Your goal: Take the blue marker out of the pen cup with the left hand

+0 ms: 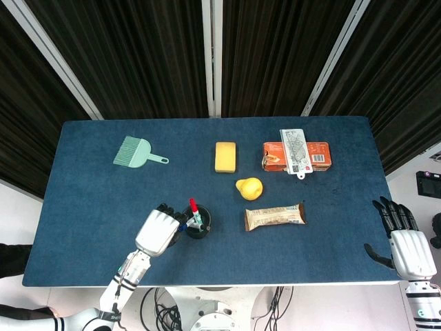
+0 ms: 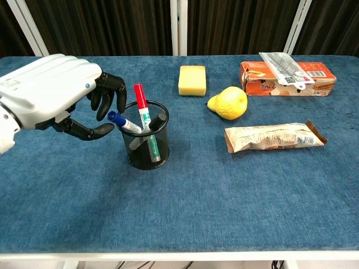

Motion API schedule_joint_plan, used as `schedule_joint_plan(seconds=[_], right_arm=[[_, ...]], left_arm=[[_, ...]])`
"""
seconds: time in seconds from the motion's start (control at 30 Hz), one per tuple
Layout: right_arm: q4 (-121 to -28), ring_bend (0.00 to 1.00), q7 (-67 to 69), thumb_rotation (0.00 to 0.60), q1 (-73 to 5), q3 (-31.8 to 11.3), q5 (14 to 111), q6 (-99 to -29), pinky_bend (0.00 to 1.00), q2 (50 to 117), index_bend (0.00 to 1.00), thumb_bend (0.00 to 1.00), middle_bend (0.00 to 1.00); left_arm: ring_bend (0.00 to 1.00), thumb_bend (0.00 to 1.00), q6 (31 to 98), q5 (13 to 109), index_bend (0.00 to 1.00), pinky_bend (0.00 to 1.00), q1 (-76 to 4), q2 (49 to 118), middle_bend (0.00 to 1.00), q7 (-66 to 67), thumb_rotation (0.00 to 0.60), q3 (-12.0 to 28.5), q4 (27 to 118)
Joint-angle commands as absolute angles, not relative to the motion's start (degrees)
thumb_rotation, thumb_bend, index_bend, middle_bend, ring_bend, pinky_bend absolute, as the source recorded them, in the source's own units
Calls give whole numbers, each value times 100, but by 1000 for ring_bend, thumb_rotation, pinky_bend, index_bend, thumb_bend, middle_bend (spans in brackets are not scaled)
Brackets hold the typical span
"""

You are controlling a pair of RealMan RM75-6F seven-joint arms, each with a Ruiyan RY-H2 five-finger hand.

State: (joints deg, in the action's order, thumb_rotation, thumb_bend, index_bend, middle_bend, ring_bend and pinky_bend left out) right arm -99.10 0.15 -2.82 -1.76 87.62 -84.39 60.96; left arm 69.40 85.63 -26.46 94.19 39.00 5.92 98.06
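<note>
In the head view we look down on the bench [image 1: 83, 207] and find our left hand [image 1: 158, 232] pressed up against the left side of the pen cup [image 1: 198, 225], which stands near the front edge. The blue marker [image 1: 185, 225] leans out of the cup toward that hand, its capped end just at the fingertips; from this height we cannot tell whether anything touches it. A red marker [image 1: 193, 205] stands up out of the same cup. Our right hand [image 1: 402, 240] sits well apart at the front right corner of the bench, fingers spread, holding nothing.

In the chest view the picture is clearer. Our left hand [image 2: 53, 92] has its fingers [image 2: 106, 92] curled down over the blue marker's [image 2: 118, 119] cap and the thumb reaching in from below, so the cap lies in the gap between them. The fingers have not closed: the hand is partly open and, as far as we can see, grips nothing. The marker's lower part is inside the pen cup [image 2: 146, 143], beside the red marker [image 2: 140, 100] and a dark one.

We judge the approach as good as finished, while the pinch, the lift and the withdrawal from the cup are all left to do.
</note>
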Motion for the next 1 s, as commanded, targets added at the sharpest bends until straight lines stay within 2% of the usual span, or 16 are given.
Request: schedule_joint_plan(seconds=[0.03, 0.67, 1.0], right_arm=[[-9910, 0, 29, 600, -288, -184, 8746, -8426, 0, 6091, 0, 176, 0], [-9899, 0, 76, 600, -285, -192, 8737, -8440, 0, 6085, 0, 176, 0], [-9900, 0, 93, 600, -276, -188, 8749, -8459, 0, 6077, 0, 176, 0]], left_arm=[[558, 337, 6978, 8578, 481, 444, -2661, 9449, 639, 3905, 600, 592, 9772], [632, 336, 7220, 8721, 593, 457, -2710, 9509, 714, 3664, 600, 537, 9660], [640, 336, 7588, 9044, 610, 458, -2595, 9131, 723, 3591, 600, 488, 10275]])
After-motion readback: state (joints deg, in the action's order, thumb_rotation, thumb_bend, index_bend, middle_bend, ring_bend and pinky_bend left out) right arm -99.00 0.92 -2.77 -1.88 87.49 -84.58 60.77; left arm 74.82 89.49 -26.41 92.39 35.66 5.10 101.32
